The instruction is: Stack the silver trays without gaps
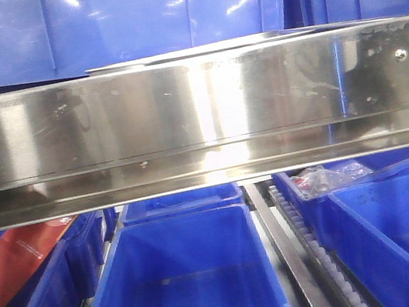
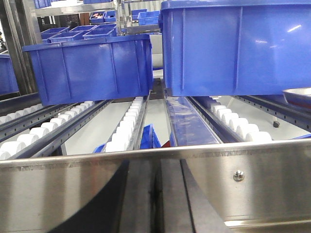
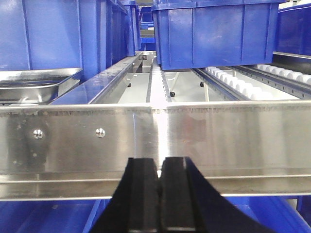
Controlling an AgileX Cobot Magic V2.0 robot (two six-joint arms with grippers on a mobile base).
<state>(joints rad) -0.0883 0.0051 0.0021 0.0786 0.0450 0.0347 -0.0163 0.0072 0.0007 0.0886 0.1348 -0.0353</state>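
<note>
A silver tray (image 3: 34, 83) lies on the shelf at the left of the right wrist view, beside a blue bin; I cannot tell whether another lies under it. Its rim (image 1: 203, 48) peeks over the steel rail in the front view, and a corner of the tray (image 2: 297, 95) shows at the right edge of the left wrist view. My right gripper (image 3: 159, 162) is shut and empty, its black fingers in front of the rail, right of the tray. My left gripper (image 2: 156, 167) shows as dark fingers pressed together against the rail, left of the tray, holding nothing.
A broad steel rail with screws (image 1: 198, 115) crosses every view between the grippers and the shelf. Deep blue bins (image 2: 92, 68) (image 2: 233, 43) (image 3: 214, 29) stand on white roller tracks (image 2: 126, 126). More blue bins (image 1: 186, 281) and a red package (image 1: 13, 269) sit below.
</note>
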